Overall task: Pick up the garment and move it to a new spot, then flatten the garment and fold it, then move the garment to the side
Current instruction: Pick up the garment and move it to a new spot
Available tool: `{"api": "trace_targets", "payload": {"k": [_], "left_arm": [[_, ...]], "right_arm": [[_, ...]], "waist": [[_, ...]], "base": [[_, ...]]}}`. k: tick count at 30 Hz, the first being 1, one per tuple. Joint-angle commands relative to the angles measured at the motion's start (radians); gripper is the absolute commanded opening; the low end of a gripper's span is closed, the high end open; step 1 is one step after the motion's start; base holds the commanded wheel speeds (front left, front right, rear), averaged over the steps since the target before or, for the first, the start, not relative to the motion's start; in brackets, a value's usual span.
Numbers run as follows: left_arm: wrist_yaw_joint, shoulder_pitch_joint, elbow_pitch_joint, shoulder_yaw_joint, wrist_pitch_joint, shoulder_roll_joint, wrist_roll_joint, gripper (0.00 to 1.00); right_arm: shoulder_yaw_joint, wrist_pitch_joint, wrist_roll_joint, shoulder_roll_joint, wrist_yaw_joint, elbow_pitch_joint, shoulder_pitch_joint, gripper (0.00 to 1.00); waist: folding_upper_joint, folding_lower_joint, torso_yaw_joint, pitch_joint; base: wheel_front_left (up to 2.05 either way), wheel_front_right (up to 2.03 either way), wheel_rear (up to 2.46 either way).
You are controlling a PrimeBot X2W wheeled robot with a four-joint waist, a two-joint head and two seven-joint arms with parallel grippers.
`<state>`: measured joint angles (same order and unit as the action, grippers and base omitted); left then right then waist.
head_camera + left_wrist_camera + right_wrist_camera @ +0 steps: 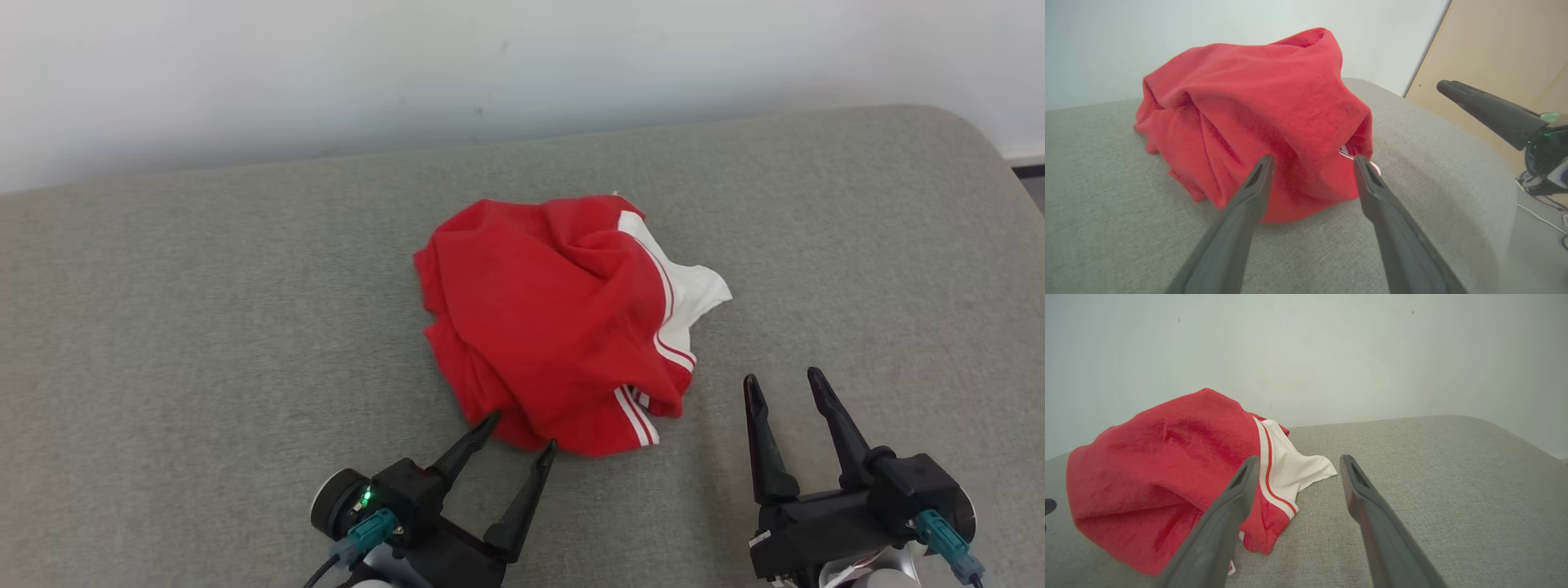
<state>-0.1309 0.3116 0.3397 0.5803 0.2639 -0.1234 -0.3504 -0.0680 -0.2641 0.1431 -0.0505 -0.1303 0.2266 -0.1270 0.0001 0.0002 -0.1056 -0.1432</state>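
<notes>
The crumpled garment lay on the cushion, the left gripper spread at its near edge, the right gripper spread just right.

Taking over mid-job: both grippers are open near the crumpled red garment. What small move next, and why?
Probably ease the left gripper forward a little and close it on the near edge of the garment. Its open fingertips are at that red fold, and the garment lies bunched on the grey cushion, not yet lifted. The right gripper, also open, stands apart from the cloth.
</notes>
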Motion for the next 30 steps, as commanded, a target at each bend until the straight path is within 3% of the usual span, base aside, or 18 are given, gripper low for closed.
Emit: {"api": "trace_targets", "payload": {"k": [1,7,8,9,10,11,20,30], "left_arm": [[0.002,0.02,0.017,0.01,0.001,0.002,-0.005,1.0],[0.002,0.064,0.051,0.034,0.001,0.011,-0.02,0.98],[0.002,0.07,0.055,0.033,0.001,0.012,-0.02,0.84],[0.002,0.074,0.059,0.031,0.001,0.014,-0.021,0.28],[0.002,0.078,0.064,0.028,0.001,0.014,-0.02,0.09],[0.002,0.081,0.069,0.027,0.001,0.015,-0.019,0.0],[0.002,0.178,0.009,0.037,0.001,0.003,0.007,0.0],[0.002,0.564,-0.023,0.121,-0.032,-0.062,-0.034,0.0]], "right_arm": [[-0.001,0.0,0.01,0.0,-0.001,-0.004,-0.01,1.0],[0.006,0.0,0.012,0.0,-0.001,-0.004,-0.016,1.0],[0.006,0.0,0.013,0.0,-0.001,-0.004,-0.018,1.0],[0.006,0.0,0.013,0.0,-0.001,-0.004,-0.019,1.0],[0.006,0.0,0.013,0.0,-0.001,-0.002,-0.019,1.0],[0.006,0.0,0.013,0.0,-0.001,-0.002,-0.019,1.0],[0.005,0.0,0.023,0.0,-0.001,-0.004,-0.011,1.0],[-0.014,0.0,0.069,0.0,-0.001,0.002,-0.032,1.0]], "waist": [[-0.0001,-0.0002,-0.029,-0.024],[-0.0001,-0.0002,-0.055,-0.04],[-0.0001,-0.0002,-0.057,-0.04],[-0.0001,-0.0002,-0.059,-0.04],[-0.0001,-0.0002,-0.06,-0.039],[-0.0001,-0.0002,-0.06,-0.038],[-0.0001,-0.0002,-0.043,-0.031],[-0.0001,-0.0002,-0.084,-0.047]], "base": [[0.0,0.0,0.0],[0.0,0.0,0.0],[0.0,0.0,0.0],[0.0,0.0,0.0],[0.0,0.0,0.0],[0.0,0.0,0.0],[0.0,0.0,0.0],[0.0,0.0,0.0]]}}
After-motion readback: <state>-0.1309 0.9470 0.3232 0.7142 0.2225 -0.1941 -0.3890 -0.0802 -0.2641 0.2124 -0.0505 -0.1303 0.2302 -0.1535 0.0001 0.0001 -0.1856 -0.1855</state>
